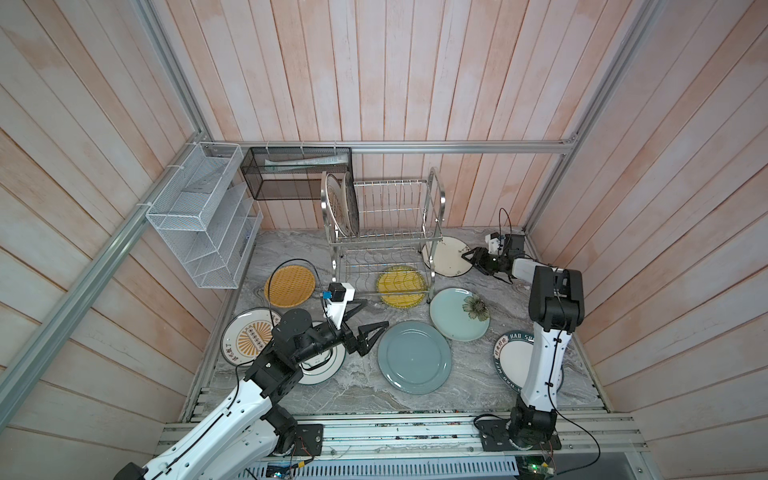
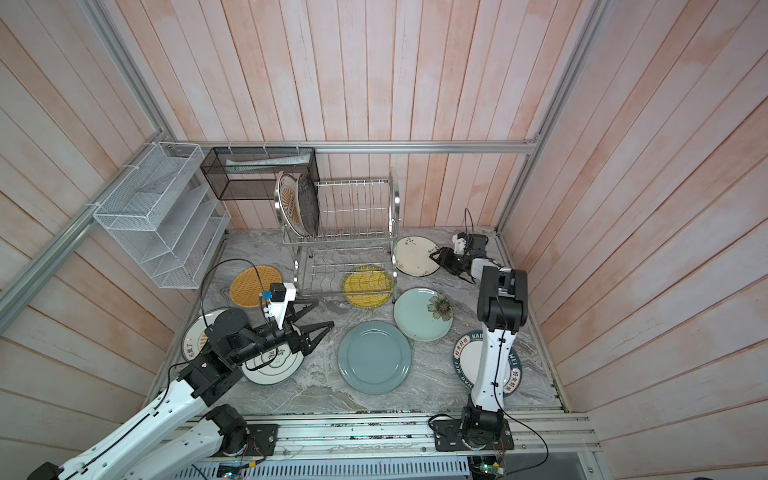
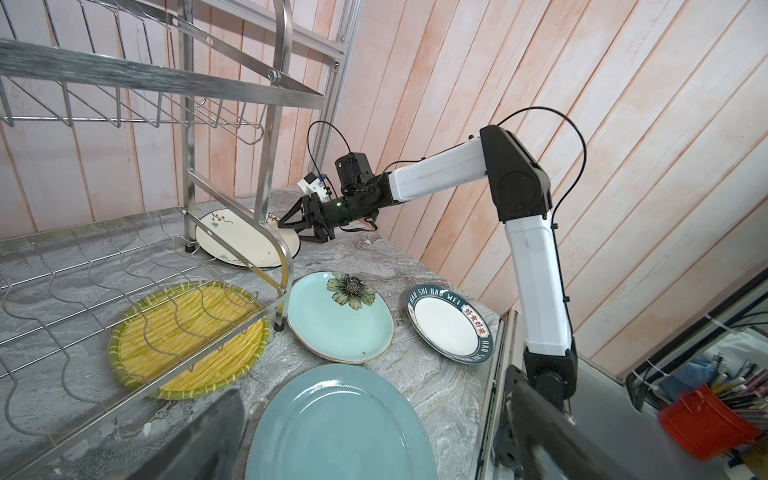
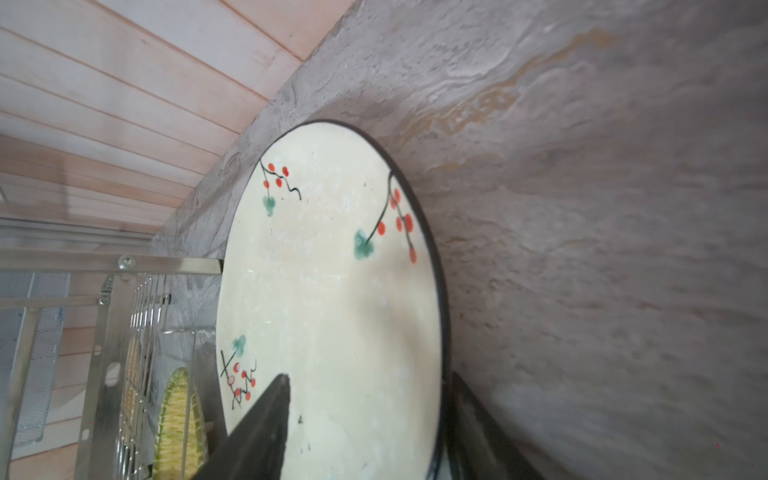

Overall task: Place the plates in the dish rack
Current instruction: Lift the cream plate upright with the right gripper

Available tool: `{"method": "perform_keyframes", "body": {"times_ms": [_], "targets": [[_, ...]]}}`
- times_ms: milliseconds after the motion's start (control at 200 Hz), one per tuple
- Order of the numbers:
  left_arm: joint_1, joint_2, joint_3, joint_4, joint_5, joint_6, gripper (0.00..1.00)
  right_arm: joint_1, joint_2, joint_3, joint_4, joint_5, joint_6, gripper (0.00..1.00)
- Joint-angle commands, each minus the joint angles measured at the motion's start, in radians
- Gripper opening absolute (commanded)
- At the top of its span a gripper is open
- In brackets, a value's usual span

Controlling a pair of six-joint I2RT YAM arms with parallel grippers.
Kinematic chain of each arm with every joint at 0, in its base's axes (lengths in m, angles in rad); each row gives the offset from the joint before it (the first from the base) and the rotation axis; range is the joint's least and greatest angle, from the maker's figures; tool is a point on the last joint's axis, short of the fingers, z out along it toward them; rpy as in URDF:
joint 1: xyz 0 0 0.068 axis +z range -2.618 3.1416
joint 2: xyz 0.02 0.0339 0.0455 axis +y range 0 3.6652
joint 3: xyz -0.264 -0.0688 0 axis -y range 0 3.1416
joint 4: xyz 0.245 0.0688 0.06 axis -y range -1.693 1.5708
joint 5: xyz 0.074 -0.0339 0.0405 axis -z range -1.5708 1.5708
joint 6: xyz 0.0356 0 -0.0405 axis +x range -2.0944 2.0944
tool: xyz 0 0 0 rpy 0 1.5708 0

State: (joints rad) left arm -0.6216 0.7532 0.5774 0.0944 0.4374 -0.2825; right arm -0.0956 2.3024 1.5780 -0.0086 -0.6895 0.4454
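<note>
The steel dish rack (image 1: pixel 386 216) (image 2: pixel 353 208) stands at the back with two plates (image 1: pixel 340 203) upright at its upper left end. Right of it a cream berry-print plate (image 1: pixel 446 257) (image 4: pixel 332 291) lies on the table. My right gripper (image 1: pixel 467 255) (image 4: pixel 370 376) straddles its rim, one finger over the face and one behind the edge, jaws still apart. My left gripper (image 1: pixel 376 313) (image 3: pixel 374 388) hangs open beside the grey-blue plate (image 1: pixel 414 357) (image 3: pixel 336 428). Celadon (image 1: pixel 457 316), yellow woven (image 1: pixel 401 286), orange woven (image 1: pixel 289 286), sunburst (image 1: pixel 245 336) and teal-rim (image 1: pixel 509 357) plates lie flat.
A white mesh organiser (image 1: pixel 203 224) hangs on the left wall and a black mesh basket (image 1: pixel 295 172) on the back wall. A green-print plate (image 1: pixel 320 370) lies under my left arm. A red container (image 3: pixel 702 419) stands beyond the table's edge.
</note>
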Motion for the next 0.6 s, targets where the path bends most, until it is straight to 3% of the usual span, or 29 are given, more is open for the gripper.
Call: {"method": "perform_keyframes", "body": {"times_ms": [0,120,325,420,595], "targets": [[0.005,0.001,-0.013,0.025,-0.006,-0.010,1.00,0.021,0.059,0.013,-0.051,-0.015,0.024,0.52],[0.004,-0.005,-0.011,0.021,-0.014,-0.006,1.00,0.029,0.060,0.001,-0.019,-0.005,0.073,0.41],[0.004,-0.018,-0.016,0.016,-0.030,-0.004,1.00,0.025,0.038,-0.059,0.089,0.014,0.168,0.08],[0.004,-0.018,-0.015,0.017,-0.044,-0.005,1.00,0.021,-0.003,-0.115,0.150,0.040,0.196,0.00],[0.005,-0.021,-0.017,0.014,-0.054,-0.009,1.00,-0.014,-0.094,-0.223,0.242,0.077,0.258,0.00]]}}
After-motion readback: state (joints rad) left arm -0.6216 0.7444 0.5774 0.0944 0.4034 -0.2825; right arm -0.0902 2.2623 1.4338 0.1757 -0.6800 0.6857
